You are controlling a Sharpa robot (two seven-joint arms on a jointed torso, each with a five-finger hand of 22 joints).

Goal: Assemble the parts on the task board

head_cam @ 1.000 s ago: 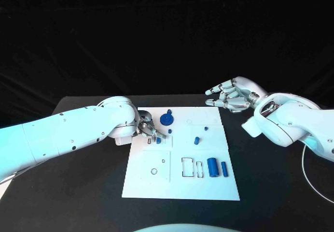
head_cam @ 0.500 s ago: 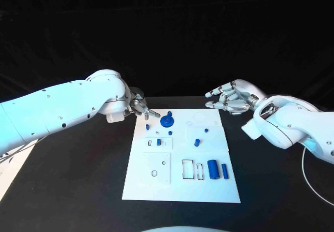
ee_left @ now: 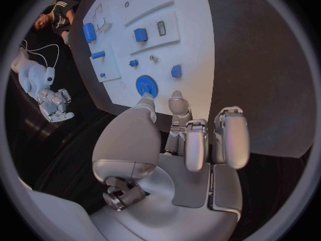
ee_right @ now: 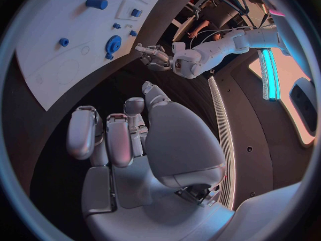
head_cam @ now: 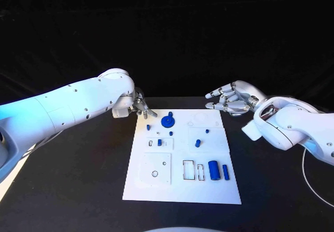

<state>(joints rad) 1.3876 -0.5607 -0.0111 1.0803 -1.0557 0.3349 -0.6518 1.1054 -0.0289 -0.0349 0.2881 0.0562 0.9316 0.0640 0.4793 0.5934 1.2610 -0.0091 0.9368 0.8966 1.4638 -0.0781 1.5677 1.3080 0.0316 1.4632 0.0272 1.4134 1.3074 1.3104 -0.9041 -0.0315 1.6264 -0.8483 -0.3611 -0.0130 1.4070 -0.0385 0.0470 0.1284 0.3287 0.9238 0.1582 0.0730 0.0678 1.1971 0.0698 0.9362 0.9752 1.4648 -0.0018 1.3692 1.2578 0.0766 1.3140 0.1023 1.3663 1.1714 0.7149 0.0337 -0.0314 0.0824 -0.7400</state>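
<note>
Now the task board (head_cam: pixel 182 154) lies flat in the middle of the bench (head_cam: pixel 83 183), with its blue gear (head_cam: pixel 168 121) seated near the far edge and small blue parts dotted across its middle and near panels. A second ago I had the left hand (head_cam: pixel 141 106) low over the left-middle slots, just beside a small blue part; it has since pulled back to hover just off the board's far left corner. I judge that placement finished, so the next part wants fetching. Its fingers are loosely curled and hold nothing that I can see. The right hand (head_cam: pixel 229 99) has barely moved, hanging beyond the far right corner, its fingers half spread and empty.

The left wrist view gives me what the head view cannot: the empty palm from behind, fingertips aimed toward the gear. The right wrist view shows the gear's toothed rim and the left hand across the board.
</note>
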